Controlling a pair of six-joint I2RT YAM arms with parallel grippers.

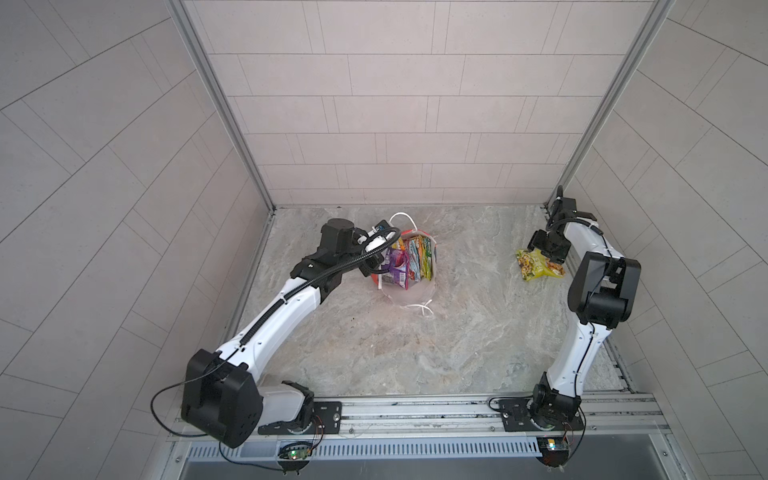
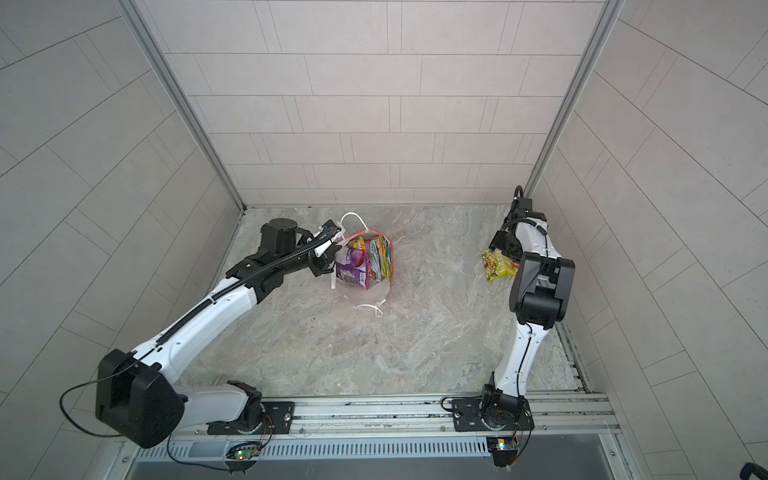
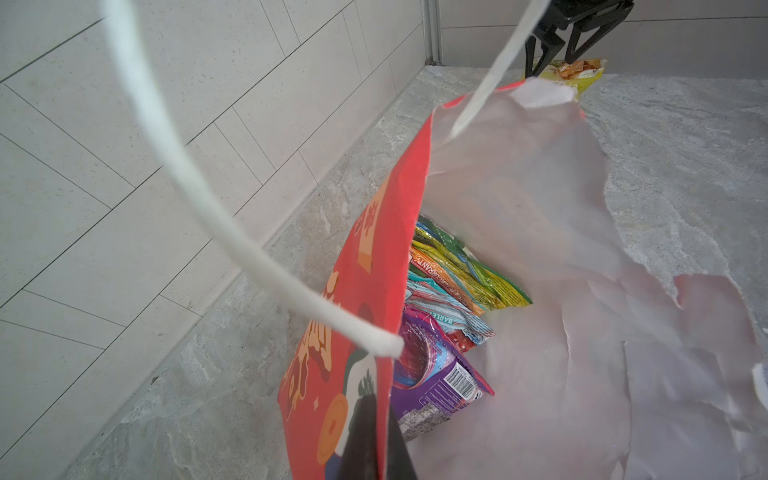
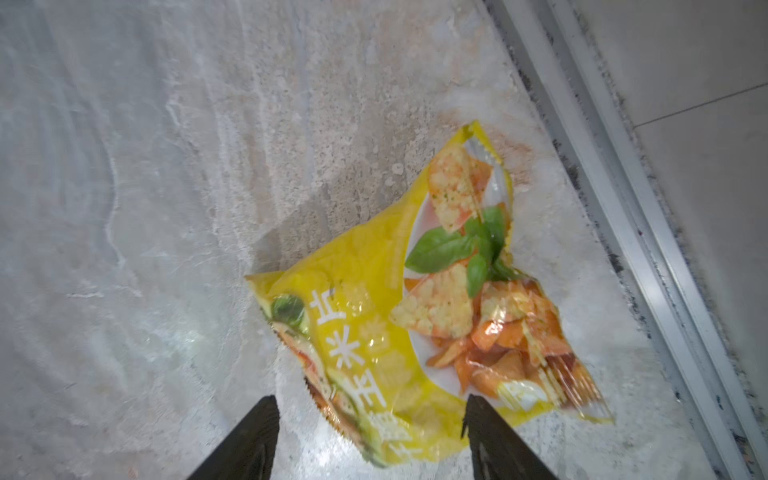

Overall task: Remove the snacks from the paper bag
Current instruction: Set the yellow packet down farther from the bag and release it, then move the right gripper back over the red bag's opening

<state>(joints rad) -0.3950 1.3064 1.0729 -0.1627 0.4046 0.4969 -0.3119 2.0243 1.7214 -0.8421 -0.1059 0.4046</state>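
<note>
The red paper bag (image 1: 409, 293) stands at the back middle of the table, and its white inside shows in both top views. My left gripper (image 3: 384, 409) is shut on the bag's red side wall (image 3: 374, 266), one finger on each face. Several snacks stand inside: a purple packet (image 1: 395, 266), then teal, orange and green ones (image 3: 453, 274). A yellow-green snack packet (image 4: 374, 332) lies on the table at the far right (image 1: 538, 266). My right gripper (image 4: 372, 399) hangs open just over its near end, a finger on either side, touching nothing.
A white cord handle (image 3: 208, 216) loops up from the bag, close to the left wrist camera. The bag's far wall (image 3: 623, 291) is creased and torn. A metal rail (image 4: 623, 208) and the tiled wall run close beside the yellow-green packet.
</note>
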